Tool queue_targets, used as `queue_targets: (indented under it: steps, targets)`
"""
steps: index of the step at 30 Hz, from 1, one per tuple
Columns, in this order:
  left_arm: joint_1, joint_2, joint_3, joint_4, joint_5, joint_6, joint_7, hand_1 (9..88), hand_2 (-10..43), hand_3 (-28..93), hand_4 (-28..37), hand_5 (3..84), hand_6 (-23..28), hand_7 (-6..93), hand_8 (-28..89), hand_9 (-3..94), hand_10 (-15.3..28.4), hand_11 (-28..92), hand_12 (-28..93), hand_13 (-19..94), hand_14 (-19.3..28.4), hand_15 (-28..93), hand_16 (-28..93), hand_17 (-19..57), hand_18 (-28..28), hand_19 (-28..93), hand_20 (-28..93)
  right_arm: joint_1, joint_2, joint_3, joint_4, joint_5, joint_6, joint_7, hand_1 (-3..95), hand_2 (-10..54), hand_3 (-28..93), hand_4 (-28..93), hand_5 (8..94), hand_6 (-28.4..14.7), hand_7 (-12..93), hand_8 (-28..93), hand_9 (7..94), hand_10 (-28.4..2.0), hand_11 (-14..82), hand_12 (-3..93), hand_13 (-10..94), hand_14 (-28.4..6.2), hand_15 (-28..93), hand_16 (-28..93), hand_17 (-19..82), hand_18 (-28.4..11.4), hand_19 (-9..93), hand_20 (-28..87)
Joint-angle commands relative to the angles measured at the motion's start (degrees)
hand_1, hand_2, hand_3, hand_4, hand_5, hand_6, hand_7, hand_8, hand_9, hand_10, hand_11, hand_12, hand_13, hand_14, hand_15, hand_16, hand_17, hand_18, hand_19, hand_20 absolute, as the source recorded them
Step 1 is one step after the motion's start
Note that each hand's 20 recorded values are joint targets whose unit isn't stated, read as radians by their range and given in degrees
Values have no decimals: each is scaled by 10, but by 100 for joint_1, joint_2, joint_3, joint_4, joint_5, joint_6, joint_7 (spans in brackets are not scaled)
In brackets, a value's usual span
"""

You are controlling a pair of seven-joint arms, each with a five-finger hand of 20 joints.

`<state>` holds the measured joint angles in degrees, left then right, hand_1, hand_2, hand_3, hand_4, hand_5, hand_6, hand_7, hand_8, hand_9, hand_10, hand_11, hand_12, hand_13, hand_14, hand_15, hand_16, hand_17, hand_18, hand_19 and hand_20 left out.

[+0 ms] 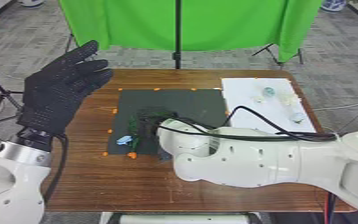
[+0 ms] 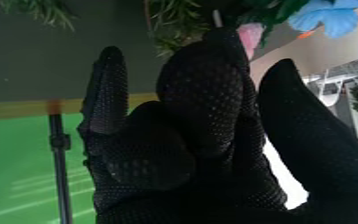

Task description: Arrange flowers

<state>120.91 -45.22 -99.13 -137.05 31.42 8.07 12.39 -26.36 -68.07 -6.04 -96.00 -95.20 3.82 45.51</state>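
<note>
In the head view, my left hand [image 1: 60, 90] is raised beyond the table's left edge, fingers relaxed. My right hand [image 1: 158, 114] is over the dark mat [image 1: 186, 97], partly hidden by its arm and cables. A blue flower [image 1: 124, 140] and green stems [image 1: 133, 125] lie beside it on the mat's left part. In the right wrist view, the right hand [image 2: 198, 100] has its thumb apart from its loosely bent fingers. Past the fingertips are a blue flower [image 2: 328, 17], a pink flower [image 2: 250, 37] partly behind a finger, and green sprigs [image 2: 171, 20].
A white sheet [image 1: 246, 97] on the table's right side bears pale flowers [image 1: 297, 117]. Orange marks line the mat's edges. Behind the table [image 1: 78, 185] stand a green backdrop [image 1: 229, 25] and its black pole [image 1: 177, 40]. Black cables [image 1: 282, 131] loop over the right arm.
</note>
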Motion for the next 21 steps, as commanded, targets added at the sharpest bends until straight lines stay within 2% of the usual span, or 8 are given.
queue_targets:
  steps: [1,12,21]
  targets:
    - [76,-9,-1,14,12,-5,44,246,66,788,-195,375,101,156,-101,346,221,296,119,236,284,509,-87,-81,251,569,259,173,-93,-72,92,-189,163,238,220,109,889,-171,695,19,124,-130,937,-110,487,219,831,-102,814,221,290,-223,840,204]
    - [-25,13,96,40,10,-2,76,246,66,790,-197,375,100,157,-101,345,221,294,119,236,284,510,-86,-81,251,570,259,200,-197,-20,215,28,199,335,219,112,881,-171,621,16,127,-132,937,-107,490,218,833,-101,816,221,292,-223,846,199]
    - [33,-6,99,36,10,1,86,247,66,790,-196,375,100,158,-102,345,221,295,120,237,284,511,-87,-81,251,570,259,166,-258,109,290,280,298,390,217,112,860,-180,493,11,135,-135,925,-112,487,230,824,-97,820,222,289,-225,852,192]
